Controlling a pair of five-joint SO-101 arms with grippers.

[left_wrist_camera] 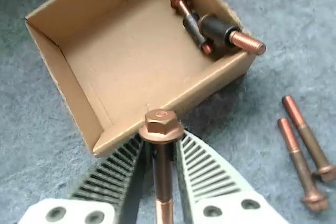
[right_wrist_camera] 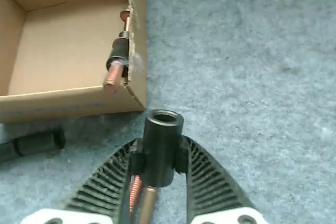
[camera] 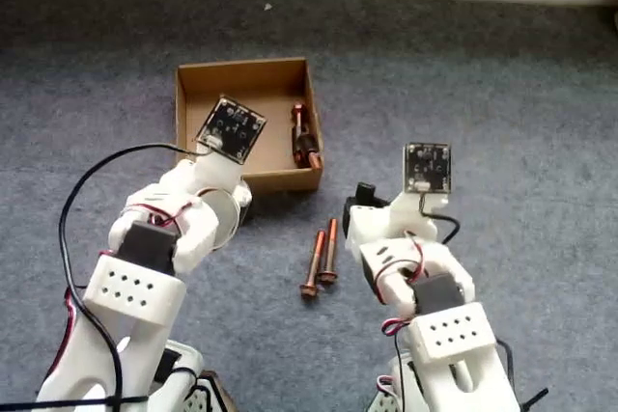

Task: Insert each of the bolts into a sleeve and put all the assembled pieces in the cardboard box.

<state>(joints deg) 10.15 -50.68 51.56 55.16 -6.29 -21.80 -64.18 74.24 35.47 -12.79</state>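
Evidently the mating step was in hand. At 6 o'clock of the brown cardboard box [camera: 246, 67], the left gripper [left_wrist_camera: 161, 139] clamped a copper hex-head bolt [left_wrist_camera: 163, 171]. At 4 o'clock, the right gripper [right_wrist_camera: 160, 153] clamped a black cylindrical sleeve [right_wrist_camera: 163, 132]. Next, the bolt likely needed lining up with the sleeve's hole.

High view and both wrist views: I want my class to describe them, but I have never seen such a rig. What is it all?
Two white robot arms, the left arm and the right arm, sit side by side on a grey carpet. The high view looks down from above. Each wrist view comes from a camera riding on that arm. The left pincer grips a copper bolt, and the right pincer grips a black sleeve. The cardboard box holds bolts already in sleeves. Two loose bolts lie between the arms, and a spare sleeve lies beside the box.
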